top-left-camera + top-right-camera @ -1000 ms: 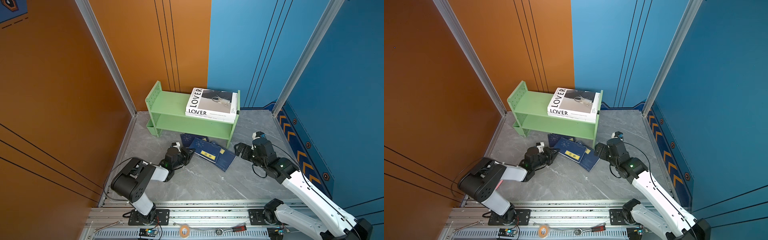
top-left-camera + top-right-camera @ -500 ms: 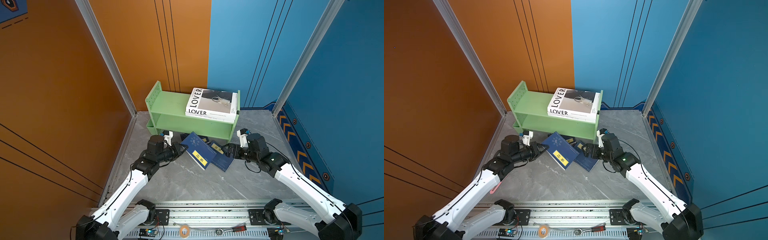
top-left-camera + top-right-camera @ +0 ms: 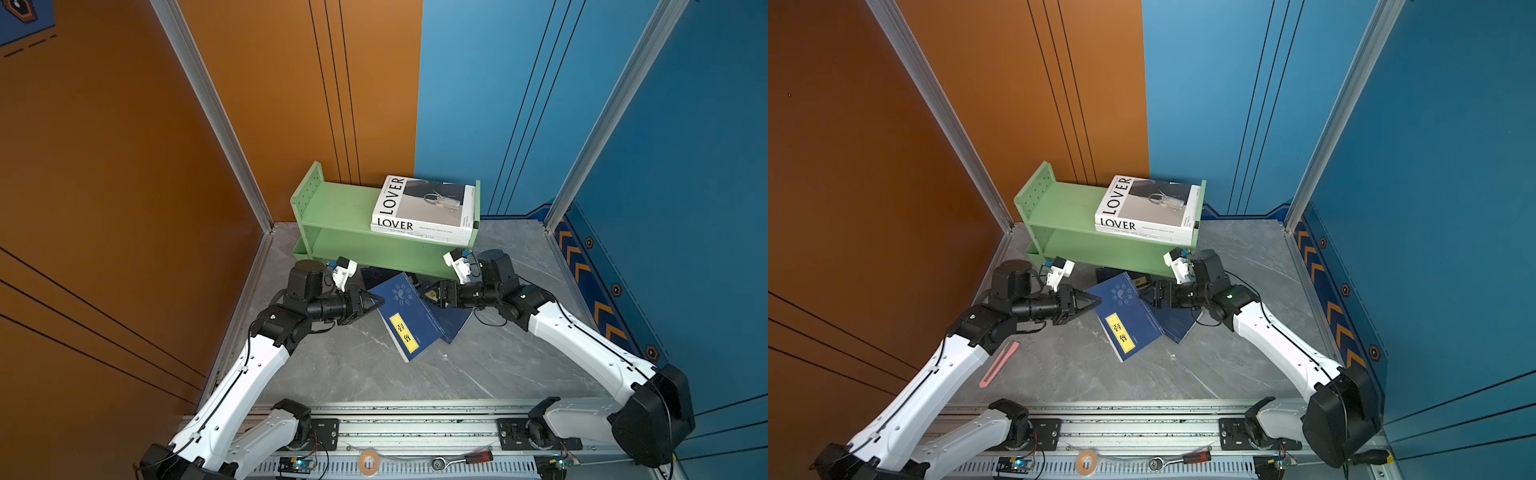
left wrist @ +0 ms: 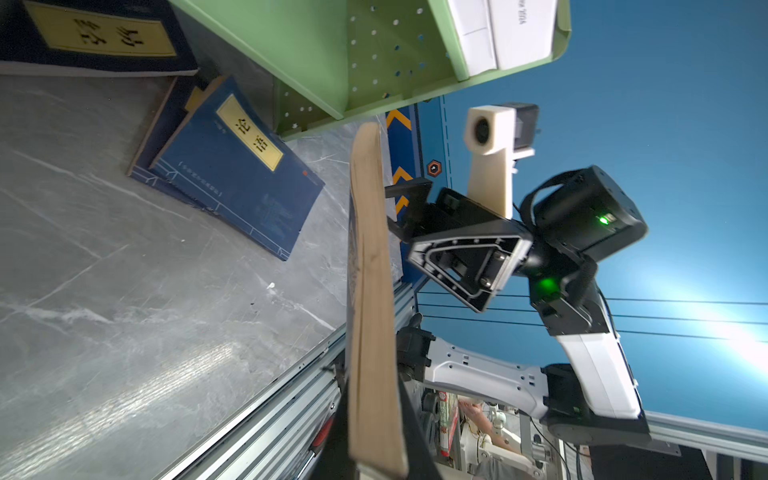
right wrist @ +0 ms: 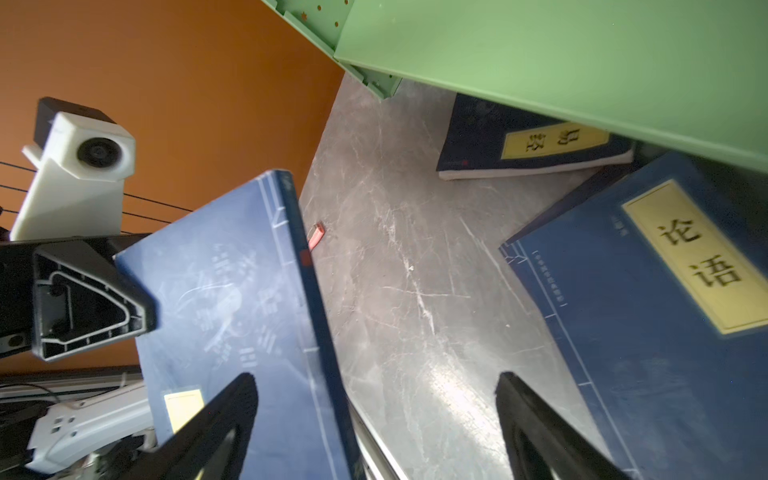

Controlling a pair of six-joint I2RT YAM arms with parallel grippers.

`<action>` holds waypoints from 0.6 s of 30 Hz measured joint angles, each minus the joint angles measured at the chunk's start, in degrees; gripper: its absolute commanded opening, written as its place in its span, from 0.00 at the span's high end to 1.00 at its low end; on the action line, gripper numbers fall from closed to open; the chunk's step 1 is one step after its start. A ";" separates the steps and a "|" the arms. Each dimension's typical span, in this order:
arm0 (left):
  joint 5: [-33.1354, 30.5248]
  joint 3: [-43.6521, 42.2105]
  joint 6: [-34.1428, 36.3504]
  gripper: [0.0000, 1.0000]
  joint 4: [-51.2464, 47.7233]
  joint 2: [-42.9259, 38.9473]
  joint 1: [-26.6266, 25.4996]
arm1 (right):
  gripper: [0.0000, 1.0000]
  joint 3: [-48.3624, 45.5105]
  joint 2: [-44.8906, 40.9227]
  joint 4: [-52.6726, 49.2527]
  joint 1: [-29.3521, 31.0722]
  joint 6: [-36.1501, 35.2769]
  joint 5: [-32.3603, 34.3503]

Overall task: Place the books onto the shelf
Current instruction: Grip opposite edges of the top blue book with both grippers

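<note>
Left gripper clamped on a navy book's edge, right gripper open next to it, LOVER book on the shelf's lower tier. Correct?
No: the LOVER book lies on the top tier of the shelf, not the lower, as both top views show. The rest stands: left gripper clamped on the edge of the navy book, right gripper open next to it.

**Shelf front crowded, top tier half free**

On the shelf (image 3: pixel 340 208), I can pass beside the LOVER book (image 3: pixel 419 203). Just in front of the shelf, a tilted navy book (image 3: pixel 405 316) and a flat navy book (image 3: pixel 451 324) block me; farther out, the floor (image 3: pixel 353 374) lies open.
</note>
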 measured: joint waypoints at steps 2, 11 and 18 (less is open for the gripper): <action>1.97 0.00 0.48 1.00 0.15 -0.20 0.28 | 0.13 -0.33 0.04 0.74 0.96 0.70 -0.79; 10.45 -2.16 1.03 1.00 12.35 -0.17 4.13 | 0.35 -0.98 -0.04 8.41 6.47 5.66 -1.01; 15.50 -2.71 3.28 1.00 13.18 0.20 6.47 | 0.50 -4.48 -3.08 12.24 8.00 10.21 0.66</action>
